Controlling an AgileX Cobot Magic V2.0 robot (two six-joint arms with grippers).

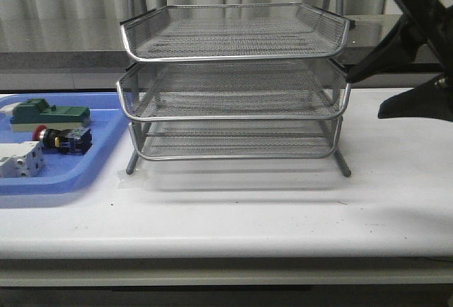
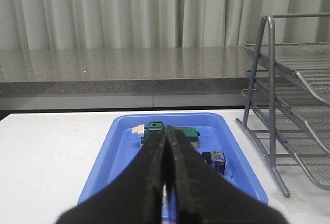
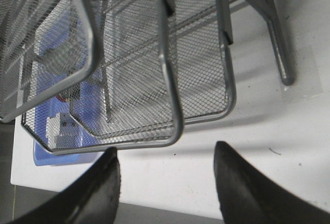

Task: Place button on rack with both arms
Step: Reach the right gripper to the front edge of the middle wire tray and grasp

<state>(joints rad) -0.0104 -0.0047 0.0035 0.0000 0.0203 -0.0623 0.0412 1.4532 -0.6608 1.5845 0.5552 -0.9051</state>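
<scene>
The button [image 1: 62, 138] lies on its side in the blue tray [image 1: 106, 148], red head to the left. In the left wrist view its dark body [image 2: 215, 160] shows just right of my fingers. The silver wire rack [image 1: 233, 56] stands mid-table, its three tiers empty. My left gripper [image 2: 166, 146] is shut and empty, held in front of the tray; it is out of the front view. My right gripper [image 1: 364, 96] is open and empty, beside the rack's right edge at middle-tier height. It also shows in the right wrist view [image 3: 166, 150], with the rack [image 3: 170, 105] beyond it.
A green block [image 1: 49, 114] and a white block [image 1: 20, 160] lie in the blue tray beside the button. The green block [image 2: 180, 132] shows past my left fingers. The rack's rod frame [image 2: 268, 110] stands right of the tray. A grey ledge and curtains are behind the table.
</scene>
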